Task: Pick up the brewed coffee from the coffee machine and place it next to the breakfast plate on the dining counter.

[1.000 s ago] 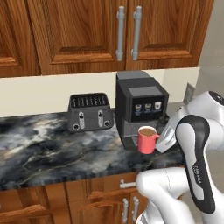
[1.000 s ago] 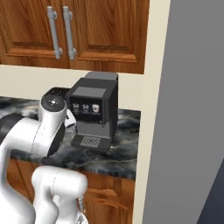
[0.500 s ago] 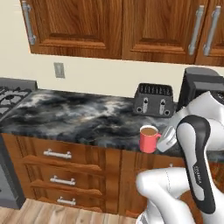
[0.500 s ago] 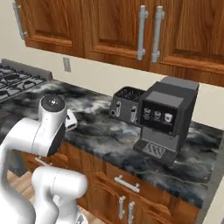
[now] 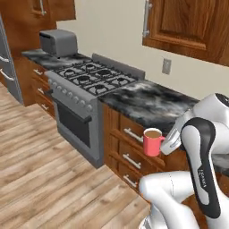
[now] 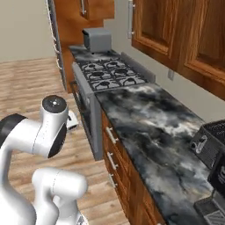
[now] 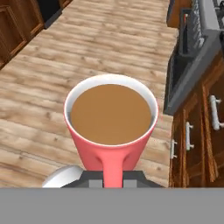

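Gripper (image 5: 164,145) clamped on the handle of the brewed coffee (image 5: 152,142); red mug upright, brown liquid level just below the rim (image 7: 110,111). In the left base view the mug hangs off the counter, out past the front edge of the marbled counter (image 5: 147,100), level with the upper drawers (image 5: 134,135). Wood floor (image 5: 40,170) lies open from 7 to 10 o'clock. Stove (image 5: 85,89) at 11 o'clock. In the right base view a toaster (image 6: 210,143) at 3 o'clock.

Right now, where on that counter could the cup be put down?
The marbled counter lies bare between the stove and the toaster. Its near end crowds with that toaster. The gripper carries the mug beside the drawers.
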Available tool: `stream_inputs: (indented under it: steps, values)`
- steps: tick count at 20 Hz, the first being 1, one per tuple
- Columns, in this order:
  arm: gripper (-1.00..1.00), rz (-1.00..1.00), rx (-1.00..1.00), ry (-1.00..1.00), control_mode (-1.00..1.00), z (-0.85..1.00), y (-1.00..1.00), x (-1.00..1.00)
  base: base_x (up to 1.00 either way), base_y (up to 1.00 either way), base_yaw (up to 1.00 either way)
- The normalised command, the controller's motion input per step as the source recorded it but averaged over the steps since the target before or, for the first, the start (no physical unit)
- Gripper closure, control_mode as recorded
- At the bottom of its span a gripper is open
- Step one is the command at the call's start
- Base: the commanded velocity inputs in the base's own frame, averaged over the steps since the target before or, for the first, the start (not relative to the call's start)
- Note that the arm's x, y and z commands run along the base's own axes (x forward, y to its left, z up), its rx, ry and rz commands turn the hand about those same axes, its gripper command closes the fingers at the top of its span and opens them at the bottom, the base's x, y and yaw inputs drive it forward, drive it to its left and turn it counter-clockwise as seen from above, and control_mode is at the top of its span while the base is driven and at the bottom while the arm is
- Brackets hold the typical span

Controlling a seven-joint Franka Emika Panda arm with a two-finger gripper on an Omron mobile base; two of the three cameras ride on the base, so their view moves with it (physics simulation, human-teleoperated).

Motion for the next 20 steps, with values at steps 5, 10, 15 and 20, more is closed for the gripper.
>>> stream_inputs:
  steps: [5, 10, 15, 20]
  values:
    - [1.00, 0.00, 0.00, 0.00, 1.00, 0.00, 0.00, 0.00, 0.00, 0.00, 1.00]
    - [1.00, 0.00, 0.00, 0.00, 1.00, 0.00, 0.00, 0.00, 0.05, 0.00, 0.94]
    - [1.00, 0.00, 0.00, 0.00, 1.00, 0.00, 0.00, 0.00, 0.35, 0.33, 0.75]
    - [1.00, 0.00, 0.00, 0.00, 1.00, 0.00, 0.00, 0.00, 0.61, 0.65, 0.59]
